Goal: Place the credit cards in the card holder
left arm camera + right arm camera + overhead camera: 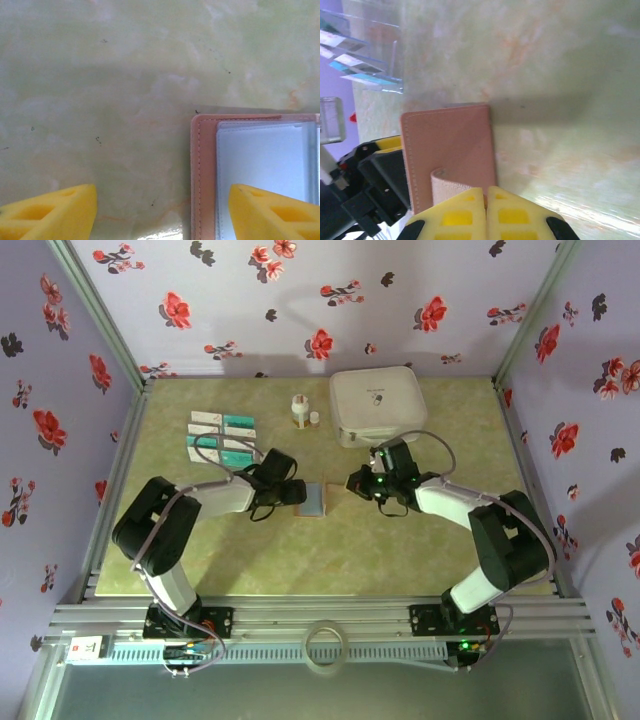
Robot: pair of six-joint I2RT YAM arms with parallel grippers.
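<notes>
Yellow-fingered, the right gripper (486, 192) pinches a flap of the card holder (450, 140) mid-table while the left gripper (162, 192) stands spread at its nine o'clock edge (opening step, seemingly), so next comes fetching the credit cards (222, 436) from ten o'clock.

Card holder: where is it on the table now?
In the top external view the card holder lies mid-table between the left gripper and the right gripper, with the white zip case behind it.
</notes>
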